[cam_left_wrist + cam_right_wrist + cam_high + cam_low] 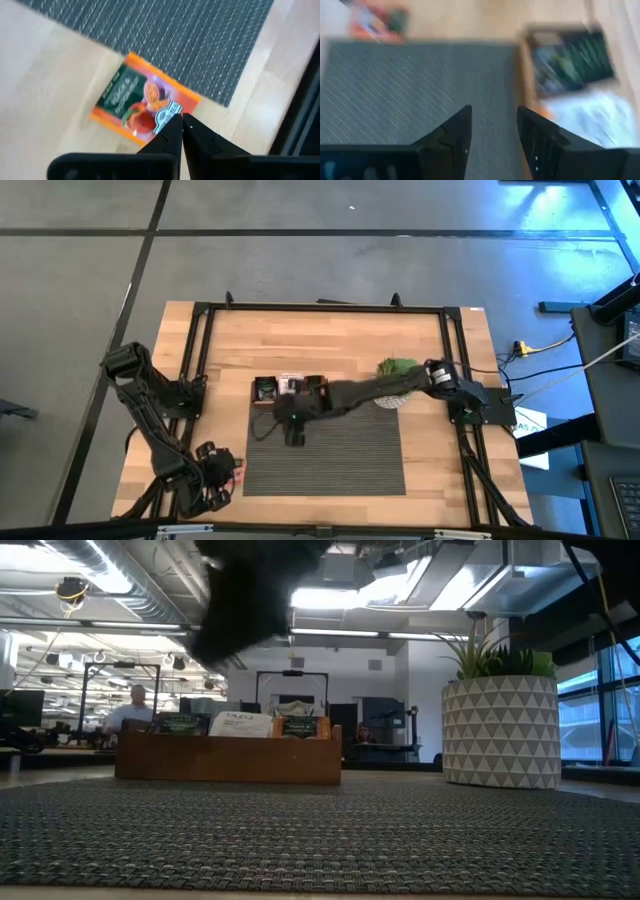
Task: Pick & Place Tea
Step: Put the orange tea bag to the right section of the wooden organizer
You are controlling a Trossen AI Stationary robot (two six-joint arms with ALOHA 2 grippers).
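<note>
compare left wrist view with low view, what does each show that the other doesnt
Only the left wrist view: the left gripper, shut, just above the corner of an orange sachet that lies on bare wood beside the mat's edge.

Only the low view: the wooden tray with sachets standing in it, the potted plant, a dark blurred arm overhead, and a person seated in the room behind.

Both: the grey woven mat.

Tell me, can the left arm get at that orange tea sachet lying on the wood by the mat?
Probably yes. The left gripper, shut, sits right over the orange sachet, which lies flat on bare table beside the mat with nothing over it. It must open first.
</note>
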